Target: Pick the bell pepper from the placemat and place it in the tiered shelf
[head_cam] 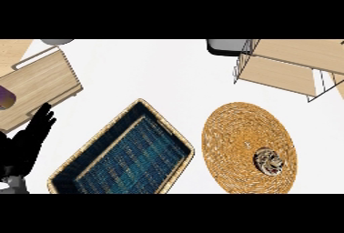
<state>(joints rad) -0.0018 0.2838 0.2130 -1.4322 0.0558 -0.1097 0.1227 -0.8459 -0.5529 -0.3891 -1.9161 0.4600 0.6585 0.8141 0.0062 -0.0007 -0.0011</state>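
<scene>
A round woven straw placemat [242, 136] lies at the right of the counter. A small mottled brown and pale object [269, 162], where the bell pepper would be, rests on its lower right part. The tiered shelf [285, 68], made of light wood boards in a thin wire frame, stands at the upper right, beyond the placemat. My left hand [30, 139] shows at the left edge, open with fingers up, far from the placemat. My right hand is out of view.
A rectangular basket [124, 154] with a dark blue lining and straw rim lies tilted in the middle. A wooden tray [40, 84] sits at the upper left with a purple object [5, 96] on it. Grey items [225, 46] stand at the top edge.
</scene>
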